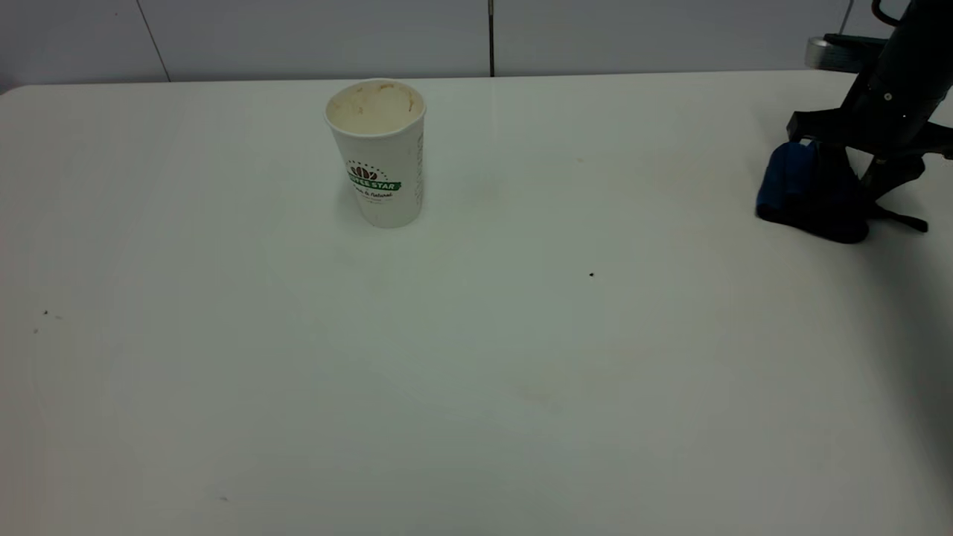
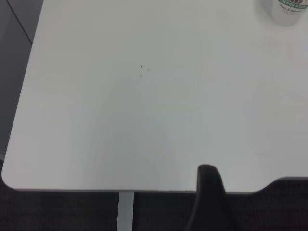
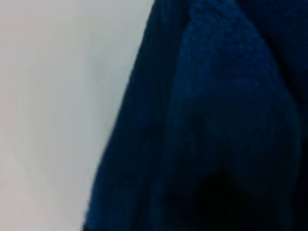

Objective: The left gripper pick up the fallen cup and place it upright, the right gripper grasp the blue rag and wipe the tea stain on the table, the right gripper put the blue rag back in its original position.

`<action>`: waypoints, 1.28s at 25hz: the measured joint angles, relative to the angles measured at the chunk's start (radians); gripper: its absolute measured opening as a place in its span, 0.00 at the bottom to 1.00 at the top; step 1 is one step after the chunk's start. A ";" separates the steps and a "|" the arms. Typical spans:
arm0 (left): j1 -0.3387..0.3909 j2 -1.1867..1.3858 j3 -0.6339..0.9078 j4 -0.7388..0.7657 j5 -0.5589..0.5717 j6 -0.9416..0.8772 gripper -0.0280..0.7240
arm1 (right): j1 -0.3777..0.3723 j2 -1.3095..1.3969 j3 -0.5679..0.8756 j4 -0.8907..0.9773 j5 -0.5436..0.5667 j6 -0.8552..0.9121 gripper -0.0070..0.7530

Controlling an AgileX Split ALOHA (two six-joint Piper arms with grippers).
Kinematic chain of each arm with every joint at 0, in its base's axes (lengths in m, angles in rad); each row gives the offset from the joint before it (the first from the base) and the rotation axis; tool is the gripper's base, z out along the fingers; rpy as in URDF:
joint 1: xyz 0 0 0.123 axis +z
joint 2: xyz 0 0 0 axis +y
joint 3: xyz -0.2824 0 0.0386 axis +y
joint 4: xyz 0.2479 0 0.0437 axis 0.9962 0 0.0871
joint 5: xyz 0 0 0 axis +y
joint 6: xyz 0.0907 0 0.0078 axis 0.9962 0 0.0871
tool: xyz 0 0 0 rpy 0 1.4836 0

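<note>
Hidden or cut off: the right claw [image 1: 856, 175], at the far right edge of the tabletop [image 1: 476, 372], is down on the blue rag [image 1: 808, 195]; dark cloth and dark arm merge, so whether it is open or clamped on the rag cannot be told. The right wrist view is filled by rag [image 3: 216, 120] against a strip of tabletop [image 3: 53, 106]. The left claw does not appear in the exterior view; in the left wrist view two dark parts of it [image 2: 211, 202] show, above the tabletop's near edge [image 2: 96, 144], and its state cannot be told. That view also cuts off all but the base of the cup [image 2: 288, 10].

Containers: cup [image 1: 377, 152], white paper with a green band, standing upright toward the back left-centre, well apart from the rag. Inside walls cream with brown staining; no liquid can be made out.

Surface: a few tiny dark specks [image 1: 591, 275].
</note>
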 joint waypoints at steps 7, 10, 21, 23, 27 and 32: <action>0.000 0.000 0.000 0.000 0.000 0.000 0.75 | 0.001 -0.030 -0.164 -0.020 0.352 -0.043 0.96; 0.000 0.000 0.000 0.000 0.000 0.000 0.75 | 0.007 -0.097 -0.169 -0.015 0.367 -0.046 0.96; 0.000 0.000 0.000 0.000 0.000 0.000 0.75 | 0.126 -0.691 0.364 -0.027 0.379 -0.052 0.96; 0.000 0.000 0.000 0.000 0.000 0.000 0.75 | 0.133 -0.828 0.468 -0.028 0.382 -0.052 0.95; 0.000 0.000 0.000 0.000 0.000 0.000 0.75 | 0.134 -1.072 0.675 -0.029 0.385 -0.037 0.94; 0.000 0.000 0.000 0.000 0.000 0.000 0.75 | 0.134 -1.366 0.924 -0.037 0.390 -0.032 0.93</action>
